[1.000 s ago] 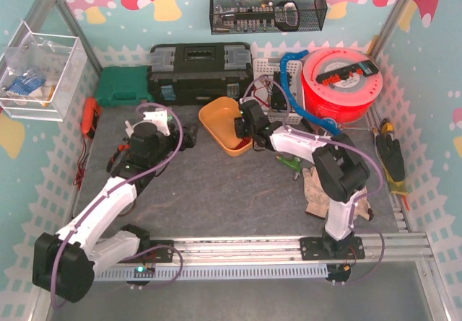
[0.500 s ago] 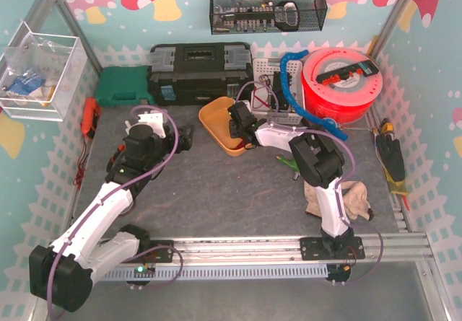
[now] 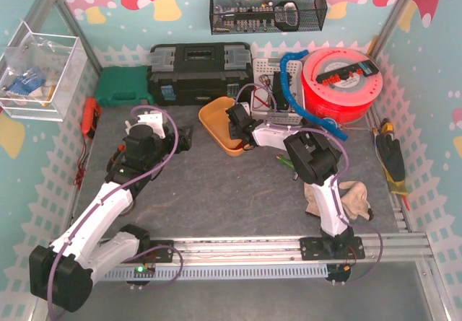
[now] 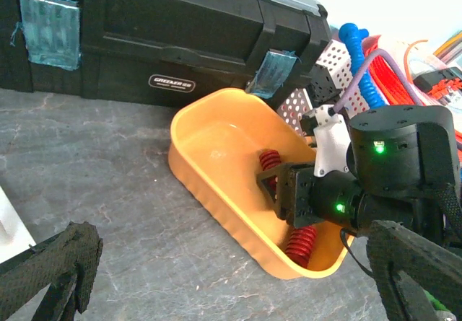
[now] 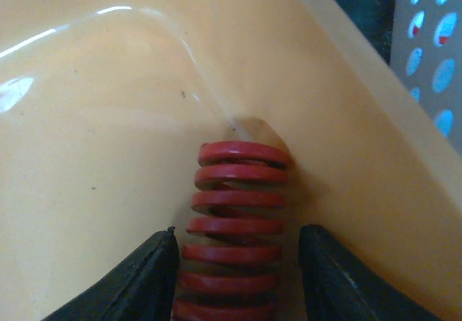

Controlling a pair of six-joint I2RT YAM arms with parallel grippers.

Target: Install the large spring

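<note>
walls (image 3: 426, 104): teal, mushroom and picket-fence print | tabletop (image 3: 216, 191): grey mat | frame (image 3: 238, 247): aluminium rails

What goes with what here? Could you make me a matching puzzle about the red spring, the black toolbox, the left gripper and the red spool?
Things:
1. red spring
2. black toolbox
3. left gripper
4. red spool

Descriptions:
A. wide open, holding nothing
B. in the back right corner
C. lying in the orange tray, between the fingers of the right gripper
D. against the back wall, behind the orange tray

Pairs: 1-C; 2-D; 3-A; 4-B
</note>
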